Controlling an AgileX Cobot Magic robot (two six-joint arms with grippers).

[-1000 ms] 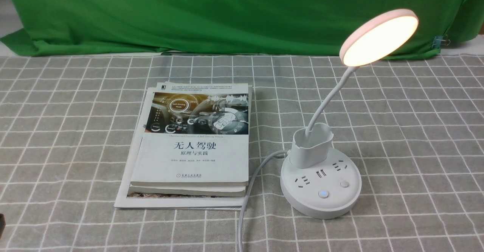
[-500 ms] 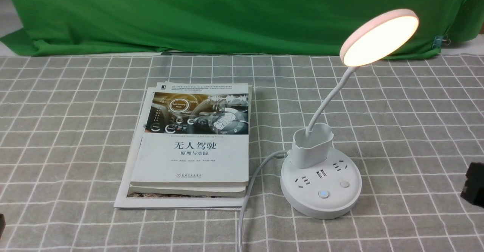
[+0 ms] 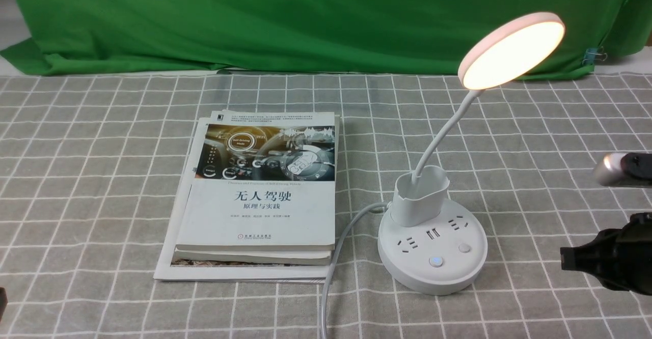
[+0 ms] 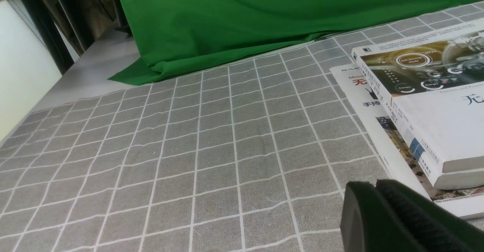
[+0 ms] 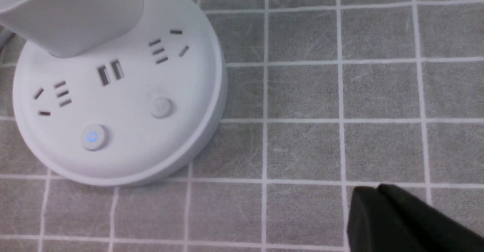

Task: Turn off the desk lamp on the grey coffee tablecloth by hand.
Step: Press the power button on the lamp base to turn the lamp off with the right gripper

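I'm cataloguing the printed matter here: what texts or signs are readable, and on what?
"无人驾驶", "原理与实践": top book's cover
"Self-Driving Mode", "Energy1": the cover's picture
"China Machine Press": cover's bottom edge
"手持": sheet under the books
Power sign, blue: button on the desk lamp's base
Author line, cover's top lines: too small to read surely.
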